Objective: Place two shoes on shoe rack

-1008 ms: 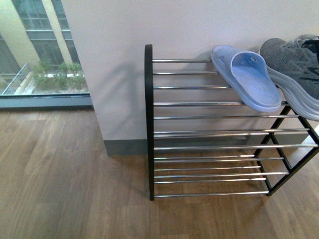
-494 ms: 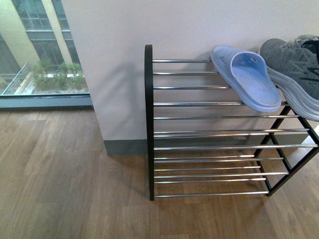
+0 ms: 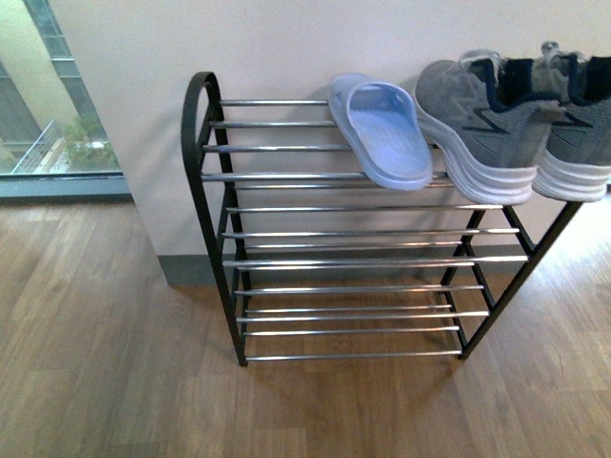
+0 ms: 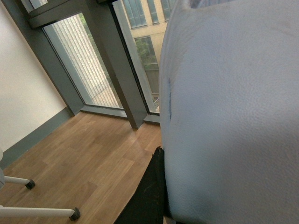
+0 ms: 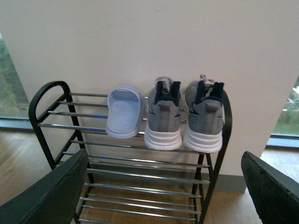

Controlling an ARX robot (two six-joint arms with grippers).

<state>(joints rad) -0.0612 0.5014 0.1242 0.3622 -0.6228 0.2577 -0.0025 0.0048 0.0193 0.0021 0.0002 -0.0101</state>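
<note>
The rack [image 3: 215, 191] is a low frame of thin black metal with rounded top corners and tiers of shiny silver rods; it stands on wood-plank floor [image 3: 105, 363] against a plain pale wall [image 3: 143, 86]. On its top tier lie three things side by side: a pale-blue rubber slide [image 3: 380, 129], smooth and open-toed, then two grey knit sneakers, the near one [image 3: 477, 119] and the far one [image 3: 578, 134], each with a thick ribbed white sole and a navy collar. The sneakers touch one another, and their heels overhang the front rods.

The right claw [image 5: 163, 186] stands wide: its two dark, matte fingers [image 5: 51, 196] frame the wrist view with nothing between them. The rack sits straight ahead of it, the slide toward its left finger and the sneakers just right of that, all well apart from the claw.

The left wrist view is mostly filled by a pale-blue, finely pebbled rubber surface, a second slide [image 4: 233, 116], pressed close to the camera, with one black finger [image 4: 149, 196] against its edge. The left claw holds this slide. Beyond it are window frames [image 4: 117, 65] and a white chair leg on a castor [image 4: 37, 212].
</note>
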